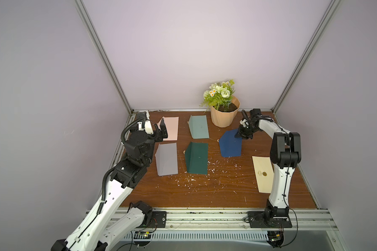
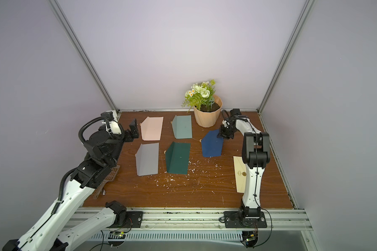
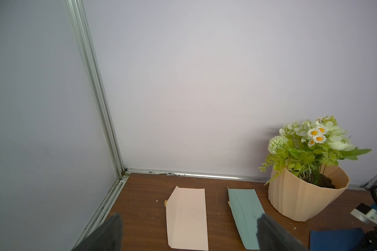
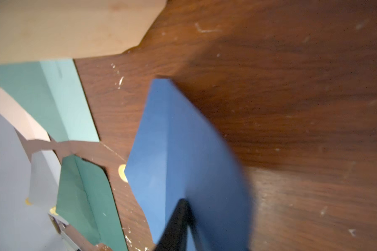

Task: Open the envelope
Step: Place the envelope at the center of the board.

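At the left of a top view the left pincer (image 1: 163, 130) hung just beside the pink envelope (image 1: 172, 130), its jaws wide apart and empty; below it in the frame lay the grey envelope (image 1: 167, 159), flap raised.

In the middle of the worktop (image 1: 216, 191) the pale teal envelope (image 1: 199, 128) and the dark green envelope (image 1: 197, 159) also lay with flaps up.

Right of centre, below the flower pot (image 1: 224, 115), lay the blue envelope (image 1: 230, 144); the right pincer (image 1: 239, 134) sat at its upper right corner; in the right wrist view the lifted flap ran alongside a black finger (image 4: 176, 223), but whether the jaws were clamped on the flap or apart could not be told.

At the far right the cream envelope (image 1: 262, 173) lay flat, partly behind the right arm.

Risks, as judged: nothing pinned the blue envelope, so a pull might drag or lift it whole; a loose hold might let the flap drop shut; a swing upward in the frame might knock the pot.
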Motion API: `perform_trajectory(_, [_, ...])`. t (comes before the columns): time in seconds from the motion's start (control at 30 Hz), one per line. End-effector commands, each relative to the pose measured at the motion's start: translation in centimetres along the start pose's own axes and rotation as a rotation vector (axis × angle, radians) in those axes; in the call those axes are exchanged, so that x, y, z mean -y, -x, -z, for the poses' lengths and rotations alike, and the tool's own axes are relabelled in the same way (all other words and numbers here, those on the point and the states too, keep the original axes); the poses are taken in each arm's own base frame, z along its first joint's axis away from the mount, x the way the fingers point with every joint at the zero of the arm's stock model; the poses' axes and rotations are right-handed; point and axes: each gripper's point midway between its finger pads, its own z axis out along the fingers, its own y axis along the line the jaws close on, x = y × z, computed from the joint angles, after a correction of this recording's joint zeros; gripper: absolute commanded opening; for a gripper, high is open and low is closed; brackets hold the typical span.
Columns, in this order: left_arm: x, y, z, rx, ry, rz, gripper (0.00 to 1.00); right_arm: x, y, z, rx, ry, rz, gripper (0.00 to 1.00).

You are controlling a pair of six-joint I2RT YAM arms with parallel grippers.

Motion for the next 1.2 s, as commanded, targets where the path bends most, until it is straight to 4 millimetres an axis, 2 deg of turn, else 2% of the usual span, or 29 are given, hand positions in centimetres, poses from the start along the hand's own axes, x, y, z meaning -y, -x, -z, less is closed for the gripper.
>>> perform_trajectory(0.0, [-0.6, 0.0, -0.1, 0.007, 0.026, 0.011, 0.97, 1.1, 0.2, 1.0, -0.002, -0.096, 0.005, 0.41])
perform_trajectory(0.17, [-0.2, -0.6, -0.5, -0.003, 0.015, 0.005, 0.97, 2.3, 1.6, 3.0, 0.062, -0.215, -0.005, 0.46])
perform_trajectory(0.3, [0.3, -0.9, -1.0, -0.008, 0.002, -0.001, 0.97, 2.5, 3.1, 5.3, 0.133, -0.279, -0.012, 0.62])
perform_trajectory(0.37, [0.5, -1.0, -1.3, -0.01, -0.002, -0.006, 0.97, 1.9, 3.7, 6.5, 0.167, -0.275, -0.011, 0.67])
perform_trajectory(0.43, [0.7, -1.2, -1.5, -0.015, -0.007, -0.01, 0.97, 0.6, 4.0, 7.7, 0.203, -0.246, -0.006, 0.65])
perform_trajectory(0.5, [0.9, -1.5, -1.7, -0.018, -0.012, -0.011, 0.98, -1.1, 3.5, 8.0, 0.213, -0.197, 0.007, 0.63])
perform_trajectory(0.67, [1.4, -2.0, -2.2, -0.027, -0.026, -0.011, 0.99, -6.7, 0.1, 5.9, 0.152, -0.101, 0.107, 0.66])
perform_trajectory(0.77, [2.5, -2.5, -2.8, -0.044, -0.078, -0.006, 1.0, -7.2, -1.5, 5.1, 0.133, -0.131, 0.087, 0.65])
perform_trajectory(0.87, [4.6, -3.7, -3.9, -0.099, -0.158, -0.008, 1.0, -6.5, -2.2, 6.1, 0.16, -0.148, 0.03, 0.65])
perform_trajectory(0.97, [7.9, -5.6, -5.2, -0.175, -0.295, 0.001, 0.99, -5.1, -2.7, 8.6, 0.223, -0.228, -0.01, 0.65])
perform_trajectory(1.1, [13.3, -8.1, -6.5, -0.287, -0.527, 0.045, 0.95, -1.8, -3.9, 12.6, 0.282, -0.357, -0.12, 0.61])
perform_trajectory(1.17, [16.3, -9.3, -6.9, -0.344, -0.661, 0.075, 0.91, -0.6, -5.0, 13.9, 0.292, -0.387, -0.159, 0.59])
